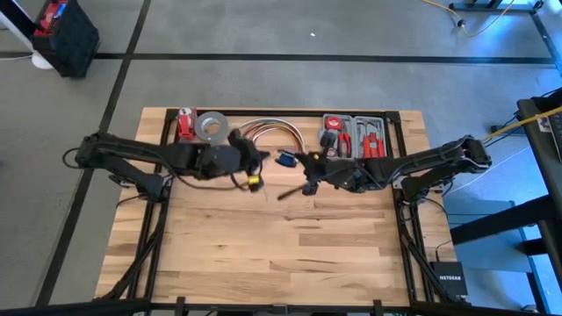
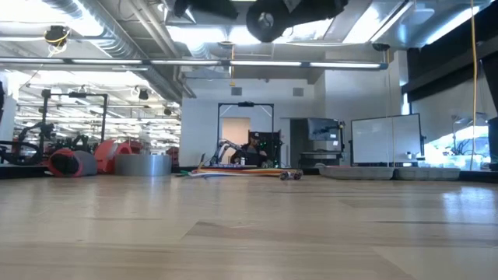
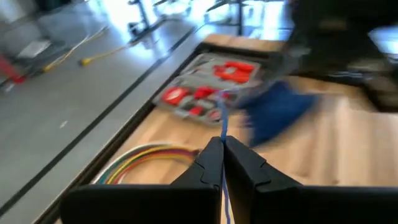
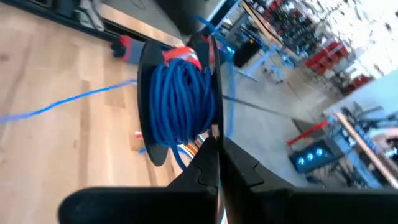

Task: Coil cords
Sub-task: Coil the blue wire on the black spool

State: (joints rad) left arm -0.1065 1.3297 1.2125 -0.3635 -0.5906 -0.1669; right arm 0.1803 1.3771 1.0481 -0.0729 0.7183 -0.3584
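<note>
Tape roll left of cable bundle, tool case right

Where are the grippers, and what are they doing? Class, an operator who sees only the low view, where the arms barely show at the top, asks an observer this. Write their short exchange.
Observer: From above, the left gripper and the right gripper sit close together over the far middle of the table.
Operator: Is the left one holding anything?
Observer: Yes. Its wrist view shows its fingers shut on a thin blue cord that runs out ahead.
Operator: Is any cord coiled yet?
Observer: The right wrist view shows a thick blue coil wound on a dark part just ahead of the right gripper, which is shut on that part's rim.
</note>
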